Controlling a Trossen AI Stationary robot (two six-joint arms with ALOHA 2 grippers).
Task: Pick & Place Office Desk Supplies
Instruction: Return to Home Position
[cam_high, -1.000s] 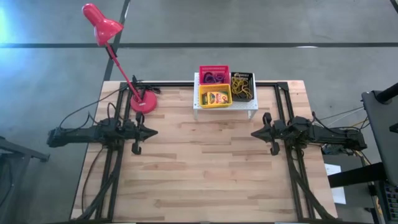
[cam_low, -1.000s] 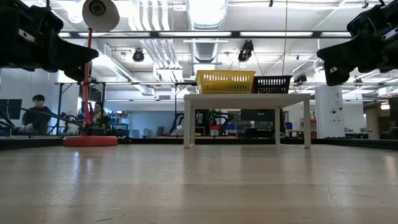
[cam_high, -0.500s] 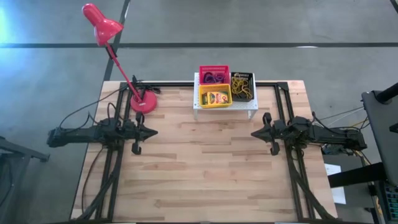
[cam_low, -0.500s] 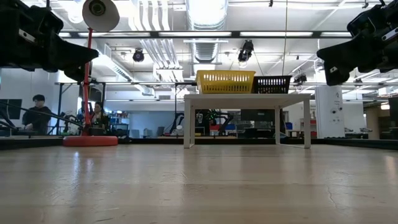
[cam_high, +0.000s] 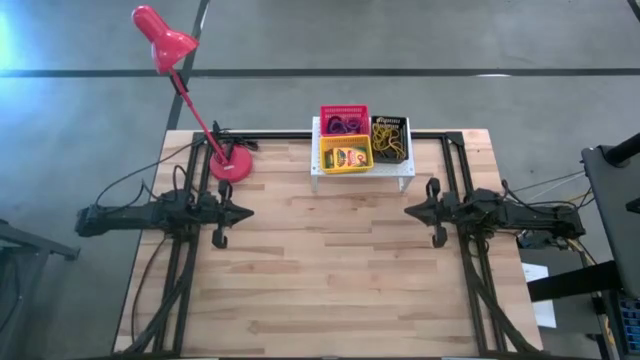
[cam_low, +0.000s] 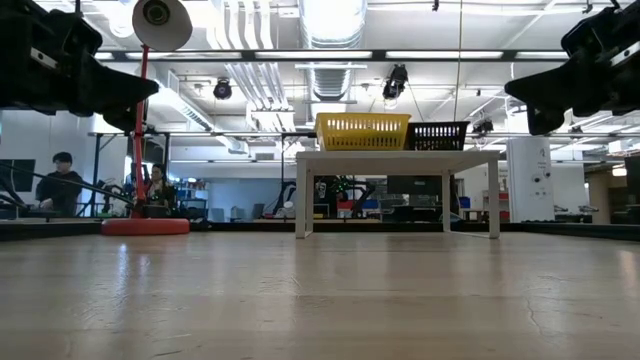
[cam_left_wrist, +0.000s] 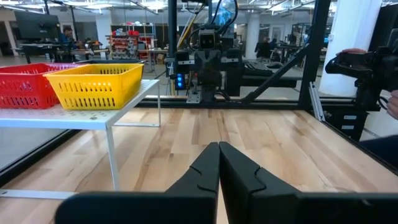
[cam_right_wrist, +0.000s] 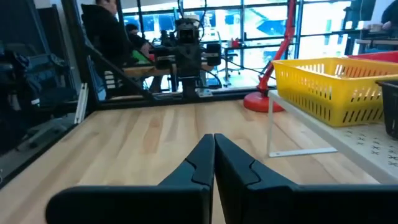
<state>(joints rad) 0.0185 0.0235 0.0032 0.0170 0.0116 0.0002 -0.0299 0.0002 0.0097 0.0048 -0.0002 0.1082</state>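
Note:
Three small mesh baskets stand side by side on a white perforated shelf (cam_high: 362, 174) at the table's far edge. The pink-red basket (cam_high: 344, 121) has purple loops in it. The yellow basket (cam_high: 346, 154) holds a yellow-and-green crayon box (cam_high: 347, 157). The black basket (cam_high: 389, 138) holds yellow loops. My left gripper (cam_high: 248, 212) hovers shut over the table's left half, pointing right, its fingers together in the left wrist view (cam_left_wrist: 217, 149). My right gripper (cam_high: 407, 211) hovers shut over the right half, pointing left, fingers together in its own view (cam_right_wrist: 214, 140). Both hold nothing.
A red desk lamp stands with its round base (cam_high: 231, 165) on the table's far left, its head (cam_high: 160, 35) leaning out beyond the far edge. Bare wood (cam_high: 325, 270) lies between the two grippers and toward the near edge. People sit in the room beyond (cam_low: 60, 180).
My right gripper has shifted slightly, still shut; in the low view its tip sits a little further left than before. The left arm, the baskets and the lamp have kept still.

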